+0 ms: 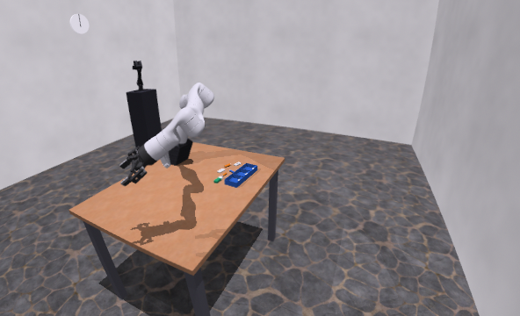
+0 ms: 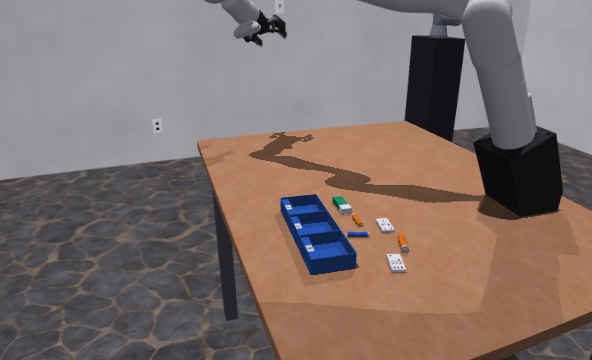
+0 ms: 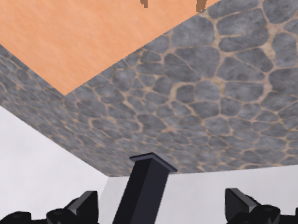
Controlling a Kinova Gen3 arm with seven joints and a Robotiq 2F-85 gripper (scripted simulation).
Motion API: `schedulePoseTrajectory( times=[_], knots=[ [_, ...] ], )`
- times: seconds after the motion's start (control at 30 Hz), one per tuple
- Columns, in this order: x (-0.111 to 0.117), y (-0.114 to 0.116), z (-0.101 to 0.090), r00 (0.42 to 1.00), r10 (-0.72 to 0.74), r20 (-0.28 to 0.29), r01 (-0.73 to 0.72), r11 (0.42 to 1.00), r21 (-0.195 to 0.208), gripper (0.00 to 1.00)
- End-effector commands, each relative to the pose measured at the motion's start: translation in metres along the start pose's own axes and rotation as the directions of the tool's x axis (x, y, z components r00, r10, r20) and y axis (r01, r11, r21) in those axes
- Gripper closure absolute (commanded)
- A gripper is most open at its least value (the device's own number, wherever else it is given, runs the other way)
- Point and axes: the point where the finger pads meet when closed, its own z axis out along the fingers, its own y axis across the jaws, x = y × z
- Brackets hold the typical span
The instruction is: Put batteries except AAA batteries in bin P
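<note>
A blue tray of three bins lies on the table, also in the top view; its small white labels are too small to read. Beside it lie a green and white block, a small orange battery, a blue battery, a larger orange battery and two white boxes. My gripper is open and empty, high above the far end of the table, well away from these things; it also shows in the exterior view. The wrist view shows the table corner and floor.
The arm's black base stands on the table near the things. A black pillar with a camera stands behind the table. The table edge runs close to the blue tray.
</note>
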Motion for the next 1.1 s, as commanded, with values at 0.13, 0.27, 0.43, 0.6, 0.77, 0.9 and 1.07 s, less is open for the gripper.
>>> schedulePoseTrajectory(
  times=[0.13, 0.27, 0.43, 0.6, 0.77, 0.9, 1.07],
  knots=[
    [-0.002, 0.0, -0.001, 1.0, 0.002, 0.001, -0.002, 1.0, -0.001, 0.0],
    [-0.002, 0.0, -0.001, 1.0, 0.002, 0.001, -0.002, 1.0, -0.001, 0.0],
    [-0.002, 0.0, -0.001, 1.0, 0.002, 0.001, -0.002, 1.0, -0.001, 0.0],
    [0.011, 0.005, 0.008, 1.0, 0.002, 0.001, -0.002, 1.0, -0.001, 0.91],
    [0.044, 0.017, 0.031, 1.0, 0.002, 0.001, -0.002, 1.0, -0.001, 0.91],
    [0.07, 0.027, 0.049, 1.0, 0.002, 0.001, -0.002, 1.0, -0.001, 0.91],
    [0.087, 0.034, 0.06, 1.0, 0.002, 0.001, -0.002, 1.0, -0.001, 0.91]
  ],
)
